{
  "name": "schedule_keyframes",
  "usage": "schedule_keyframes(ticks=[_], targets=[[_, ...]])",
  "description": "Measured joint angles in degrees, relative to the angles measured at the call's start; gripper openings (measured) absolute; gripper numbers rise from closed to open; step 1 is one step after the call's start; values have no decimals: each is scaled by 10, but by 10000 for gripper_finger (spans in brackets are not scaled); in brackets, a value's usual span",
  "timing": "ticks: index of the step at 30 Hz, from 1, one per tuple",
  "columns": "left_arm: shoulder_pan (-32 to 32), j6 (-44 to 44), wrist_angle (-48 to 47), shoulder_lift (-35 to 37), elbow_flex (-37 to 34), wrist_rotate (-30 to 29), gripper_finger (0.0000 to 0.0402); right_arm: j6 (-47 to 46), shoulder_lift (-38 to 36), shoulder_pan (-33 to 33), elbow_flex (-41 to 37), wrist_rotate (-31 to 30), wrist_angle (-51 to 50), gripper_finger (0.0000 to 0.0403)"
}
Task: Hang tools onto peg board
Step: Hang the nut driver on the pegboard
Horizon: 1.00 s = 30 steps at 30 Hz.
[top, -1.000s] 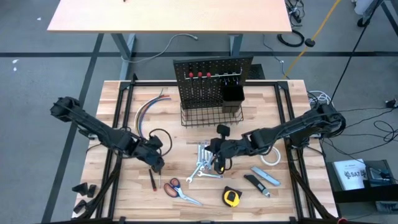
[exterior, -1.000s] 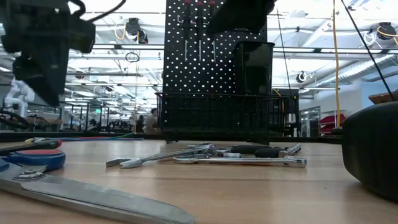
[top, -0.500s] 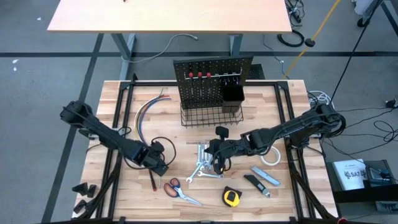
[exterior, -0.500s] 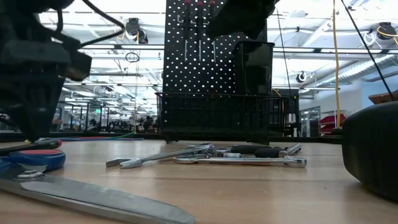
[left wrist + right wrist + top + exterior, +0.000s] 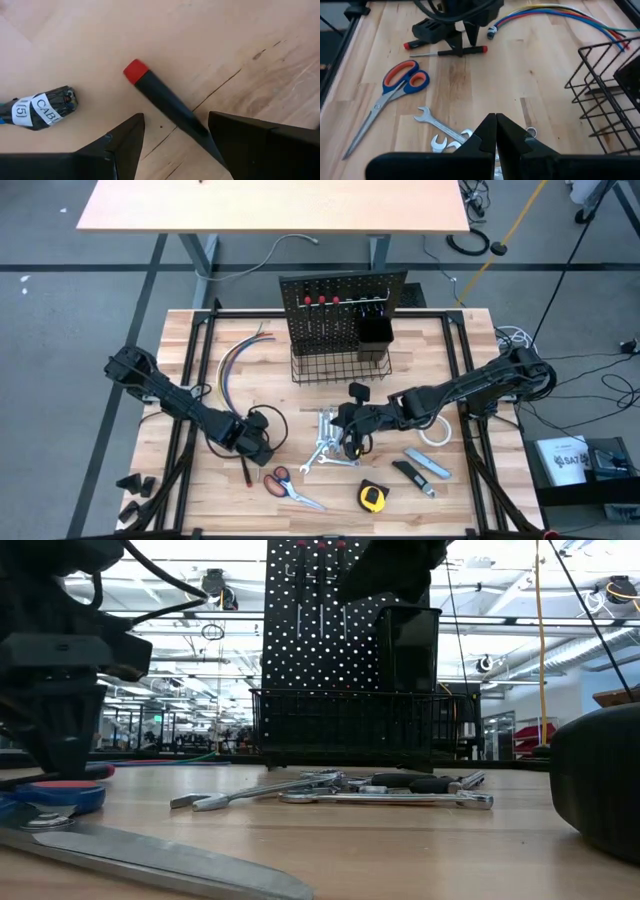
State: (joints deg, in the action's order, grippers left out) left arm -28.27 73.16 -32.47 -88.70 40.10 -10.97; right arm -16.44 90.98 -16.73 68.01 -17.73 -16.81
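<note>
left pincer [image 5: 172, 142] has dropped lower, fingers spread astride screwdriver [image 5: 167, 107] lying on counter [image 5: 200, 480] | grasp looks imminent | right pincer [image 5: 495, 131] closed, empty, over wrenches [image 5: 325, 448] | board [image 5: 335, 305] awaits

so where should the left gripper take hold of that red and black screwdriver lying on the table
Best on the black handle, just behind its red cap. The screwdriver lies flat on the wooden table, so come straight down from above with the fingers straddling the handle crosswise. The left gripper is open and already lines up that way, one finger on each side, though the coloured wire bundle lies close by.
</note>
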Motion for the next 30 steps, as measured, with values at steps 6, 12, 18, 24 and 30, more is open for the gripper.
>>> schedule_keyframes(ticks=[6,12,18,24,30], targets=[[0,-19,-1,-1,-2,-13,189,-14,-23,3,0,-3,-19,0],[0,-37,-1,-2,-3,-34,118,-16,-27,3,0,-1,-20,0],[1,-47,8,0,-3,-52,51,-34,-49,3,0,-1,-41,0],[4,-93,58,33,-6,-113,43,-39,-97,-6,0,-10,-70,0],[11,-217,181,90,-5,-164,52,-28,-118,-34,0,-98,-74,0]])
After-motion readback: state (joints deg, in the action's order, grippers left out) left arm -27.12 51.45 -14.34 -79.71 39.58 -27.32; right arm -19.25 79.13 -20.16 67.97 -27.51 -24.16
